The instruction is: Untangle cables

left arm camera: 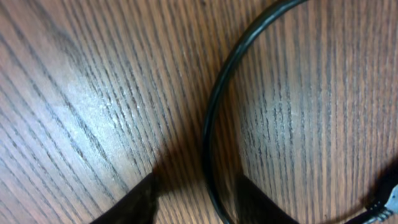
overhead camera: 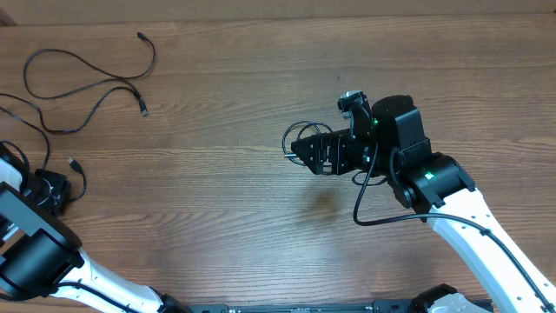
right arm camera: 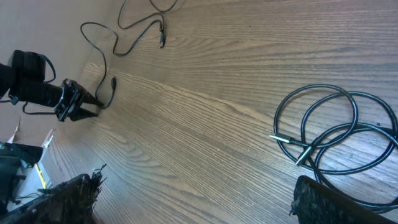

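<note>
Thin cable [left arm camera: 208, 137] at near left sits between the left gripper [left arm camera: 198, 208] fingers, still parted. Centre it before squeezing. Right gripper [right arm camera: 199, 208] hangs wide apart by the coiled cable [right arm camera: 323, 124] mid-table.

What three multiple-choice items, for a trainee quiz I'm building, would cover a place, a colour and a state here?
1. The coiled cable lies: A. beside the right tool, mid-way across the table; B. at the far-left corner; C. on the floor.
2. The loose cable at upper left is: A. white; B. black; C. red.
3. The right tool is: A. shut on a cable; B. open, empty; C. out of view.
Key: 1A, overhead shows it at that tool; 2B, it reads black; 3B, its fingers stand wide apart, gripping nothing.
</note>
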Motion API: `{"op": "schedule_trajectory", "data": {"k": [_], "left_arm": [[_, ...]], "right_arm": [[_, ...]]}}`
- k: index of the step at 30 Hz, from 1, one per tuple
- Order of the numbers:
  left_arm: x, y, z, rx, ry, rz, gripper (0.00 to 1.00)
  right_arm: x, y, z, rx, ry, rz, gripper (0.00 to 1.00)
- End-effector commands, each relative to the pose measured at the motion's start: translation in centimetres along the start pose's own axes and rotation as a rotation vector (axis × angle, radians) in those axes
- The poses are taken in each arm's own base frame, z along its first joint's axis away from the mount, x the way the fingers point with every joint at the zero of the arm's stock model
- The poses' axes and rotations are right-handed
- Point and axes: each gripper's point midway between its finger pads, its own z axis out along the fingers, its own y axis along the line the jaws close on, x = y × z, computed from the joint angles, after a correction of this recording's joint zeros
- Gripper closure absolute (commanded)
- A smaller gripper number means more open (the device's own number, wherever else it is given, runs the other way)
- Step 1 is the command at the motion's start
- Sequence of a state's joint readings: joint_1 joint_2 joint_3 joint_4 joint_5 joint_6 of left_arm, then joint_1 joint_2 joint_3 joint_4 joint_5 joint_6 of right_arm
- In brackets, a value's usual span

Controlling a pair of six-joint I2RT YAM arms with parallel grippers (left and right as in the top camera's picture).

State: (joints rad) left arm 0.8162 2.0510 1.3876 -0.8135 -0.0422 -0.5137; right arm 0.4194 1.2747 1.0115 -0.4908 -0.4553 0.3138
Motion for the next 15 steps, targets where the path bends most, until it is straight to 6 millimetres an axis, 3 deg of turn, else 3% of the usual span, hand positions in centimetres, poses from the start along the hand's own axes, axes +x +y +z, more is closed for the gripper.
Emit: {"op": "schedule_trajectory", "data": {"k": [1, 6, 8, 12, 15], "left_arm": [[0.6, 0.2, 0.5, 0.004, 0.015, -0.03, 0.74], [1.1, -0.9, 0.4, 0.065, 0.046, -0.066, 0.9], [1.5, -2.5, 0.2, 0.152, 0.081, -0.072, 0.96], [2.6, -6.9, -1.2, 0.407, 0.178, -0.059, 0.96], [3.2, -9.0, -2.4, 0.536, 0.227, -0.048, 0.96]], "right_arm": [[-0.5, -0.1, 0.3, 0.007, -0.007, -0.006, 0.0], [-0.3, -0.5, 0.8, 0.014, 0.009, 0.003, 0.0], [-0.1, -0.7, 1.0, 0.017, 0.017, 0.007, 0.0], [0.1, -1.0, 1.4, 0.021, 0.03, 0.014, 0.0], [0.1, -1.0, 1.4, 0.021, 0.029, 0.014, 0.0]]}}
